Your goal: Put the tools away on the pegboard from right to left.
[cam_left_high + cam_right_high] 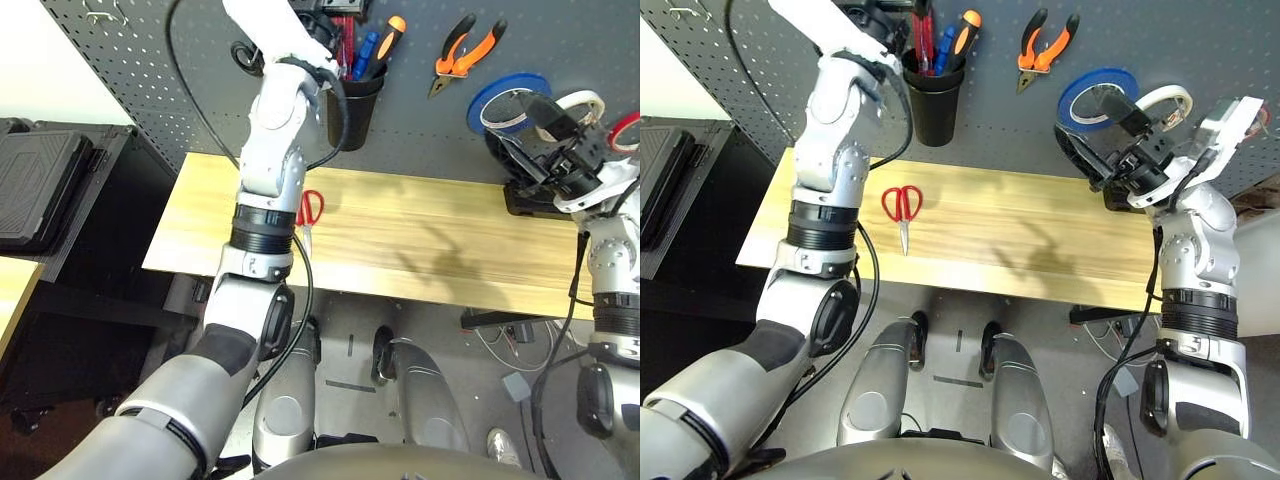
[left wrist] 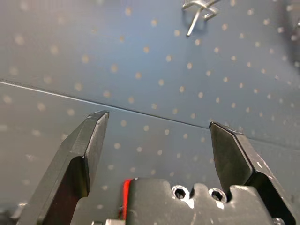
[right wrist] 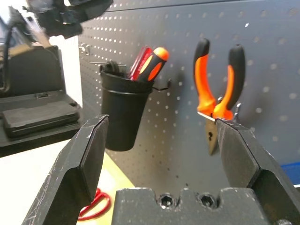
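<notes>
A: Count on the pegboard (image 1: pixel 1200 60)?
B: One black cup (image 1: pixel 933 95) hanging on it, several handles standing in it: a slim red-handled screwdriver (image 1: pixel 923 35), one blue handle (image 1: pixel 945 45), one orange-and-black screwdriver (image 1: pixel 965 30). One pair of orange-and-black-handled pliers (image 1: pixel 1043 45) hung nose down just right of the cup. Further right, one blue tape roll (image 1: pixel 1095 90) and one white tape roll (image 1: pixel 1165 100), overlapping. One thin red tape ring (image 1: pixel 625 130) at the far right edge, partly cut off

A: On the table?
B: One pair of red-handled scissors (image 1: pixel 903 210) flat on the wooden table (image 1: pixel 1040 230), left part, blades toward the near edge, well apart from both grippers

A: Left arm?
B: Raised high over the table's left side, forearm steep, wrist up at the board beside the cup. Left gripper (image 2: pixel 157 126) faces bare pegboard, fingers spread wide, nothing between them. One bare metal hook (image 2: pixel 197 14) ahead of it

A: Right arm?
B: Bent, forearm upright at the table's right end, right gripper (image 3: pixel 161 124) turned toward the board in front of the tape rolls. Fingers wide, holding nothing; cup and pliers show between them in the wrist view
</notes>
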